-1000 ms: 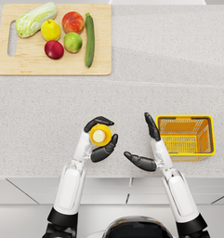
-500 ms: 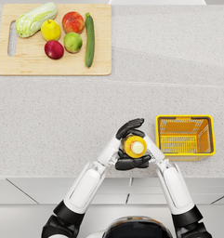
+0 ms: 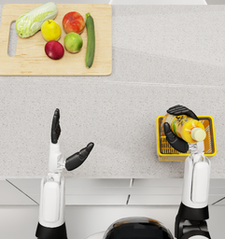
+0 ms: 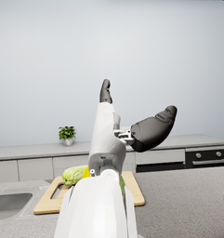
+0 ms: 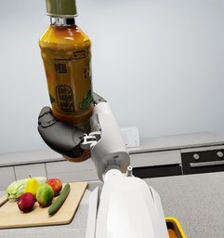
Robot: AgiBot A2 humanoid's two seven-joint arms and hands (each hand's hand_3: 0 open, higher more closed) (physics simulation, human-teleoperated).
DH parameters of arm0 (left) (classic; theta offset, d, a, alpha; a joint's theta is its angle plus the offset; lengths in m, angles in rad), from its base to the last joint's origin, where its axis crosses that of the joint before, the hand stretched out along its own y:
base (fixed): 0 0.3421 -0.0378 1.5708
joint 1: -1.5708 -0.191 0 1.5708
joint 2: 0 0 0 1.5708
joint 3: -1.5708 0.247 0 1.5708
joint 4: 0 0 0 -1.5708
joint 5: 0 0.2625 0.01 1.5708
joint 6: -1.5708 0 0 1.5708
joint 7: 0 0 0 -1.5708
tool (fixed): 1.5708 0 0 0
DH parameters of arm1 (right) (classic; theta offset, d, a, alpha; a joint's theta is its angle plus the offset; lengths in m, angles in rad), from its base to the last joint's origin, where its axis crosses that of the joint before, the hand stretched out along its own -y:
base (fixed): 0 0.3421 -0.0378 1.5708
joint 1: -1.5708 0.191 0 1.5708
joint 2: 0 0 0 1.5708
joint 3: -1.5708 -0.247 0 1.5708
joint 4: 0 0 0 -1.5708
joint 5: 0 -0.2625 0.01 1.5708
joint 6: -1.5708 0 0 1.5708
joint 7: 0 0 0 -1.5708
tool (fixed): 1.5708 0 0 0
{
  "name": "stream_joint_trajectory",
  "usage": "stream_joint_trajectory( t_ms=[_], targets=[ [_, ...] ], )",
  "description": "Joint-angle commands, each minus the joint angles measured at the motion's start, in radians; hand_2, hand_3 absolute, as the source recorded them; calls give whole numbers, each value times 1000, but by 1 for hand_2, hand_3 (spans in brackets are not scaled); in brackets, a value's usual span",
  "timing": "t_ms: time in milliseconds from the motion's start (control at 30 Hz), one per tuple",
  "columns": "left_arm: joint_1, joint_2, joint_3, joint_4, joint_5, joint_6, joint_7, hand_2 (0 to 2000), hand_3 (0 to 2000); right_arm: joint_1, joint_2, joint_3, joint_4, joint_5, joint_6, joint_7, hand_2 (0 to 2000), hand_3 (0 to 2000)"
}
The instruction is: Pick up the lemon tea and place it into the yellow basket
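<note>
**Lemon tea held above the yellow basket**

Gripped in the right hand (image 3: 178, 130): lemon tea (image 3: 184, 128), fingers wrapped round its lower body, above the yellow basket (image 3: 161, 150) on the table (image 3: 132, 107). Long axis upright, cap up. Left hand (image 3: 62, 145) spread, holding nothing.

I see a pale plain wall (image 4: 108, 46) behind grey cabinets (image 4: 34, 167), a potted plant (image 4: 67, 135), an oven (image 4: 206, 158), and a speckled counter (image 3: 132, 107).

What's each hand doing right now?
Left hand: open, holding nothing.
Right hand: holding the lemon tea over the yellow basket.
</note>
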State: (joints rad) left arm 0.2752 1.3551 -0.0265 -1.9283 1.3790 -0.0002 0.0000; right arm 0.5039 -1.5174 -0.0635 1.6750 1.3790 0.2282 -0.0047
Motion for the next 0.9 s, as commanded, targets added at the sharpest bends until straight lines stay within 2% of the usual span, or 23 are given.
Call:
stream_joint_trajectory(
  t_ms=[33, 100, 133, 200, 300, 333, 367, 467, 500, 533, 567, 633, 700, 733, 800, 900],
  targets=[
    [1, 1, -57, 19, 0, 0, 0, 0, 0, -8, -1, -138, -57, 0, 1, -42, 2000, 2000],
    [1, 2, -54, 37, 0, 0, 0, 0, 0, -17, -1, -163, -87, 0, 0, -172, 2000, 2000],
    [1, 3, -54, 37, 0, 0, 0, 0, 0, -25, -2, -170, -110, 0, 4, -218, 2000, 2000],
    [2, 5, -54, 43, 0, 0, 0, 0, 0, -45, -5, -160, -145, 0, 3, -274, 2000, 2000],
    [4, 8, -53, 55, 0, 0, 0, 0, 0, -76, -9, -135, -173, 0, 101, -314, 2000, 2000],
    [5, 8, -56, 61, 0, 0, 0, 0, 0, -92, -11, -130, -170, 0, 145, -322, 639, 1673],
    [11, 9, -55, 65, 0, 0, 0, 0, 0, -95, -12, -122, -171, 0, 125, -329, 0, 1347],
    [45, 9, -43, 85, 0, 0, 0, 0, 0, -96, -11, -117, -112, -1, 67, -339, 0, 367],
    [79, 9, -33, 106, 0, 0, 0, 0, 0, -81, -6, -106, -70, -1, 24, -316, 0, 40],
    [115, 8, -29, 123, 0, 0, 0, 0, 0, -63, 2, -102, -41, -1, -48, -225, 0, 0],
    [161, 4, -33, 145, 0, 0, 0, 0, 0, -42, 10, -90, -6, -1, -99, -160, 0, 0],
    [254, -29, -46, 191, 0, 0, 0, 0, 0, 13, 34, -83, 38, -1, -162, -80, 0, 0],
    [300, -45, -80, 228, 0, 0, 0, 0, 0, 40, 49, -104, 47, -1, -194, -39, 0, 0],
    [306, -34, -113, 242, 0, 0, 0, 0, 0, 41, 43, -128, 42, -1, -204, -26, 0, 0],
    [290, -31, -145, 251, 0, 0, 0, 0, 0, 29, 41, -158, 17, -1, -216, -11, 0, 0],
    [259, -24, -126, 237, 0, 0, 0, 0, 0, 5, 35, -143, 15, -1, -224, -1, 0, 0]
  ],
)
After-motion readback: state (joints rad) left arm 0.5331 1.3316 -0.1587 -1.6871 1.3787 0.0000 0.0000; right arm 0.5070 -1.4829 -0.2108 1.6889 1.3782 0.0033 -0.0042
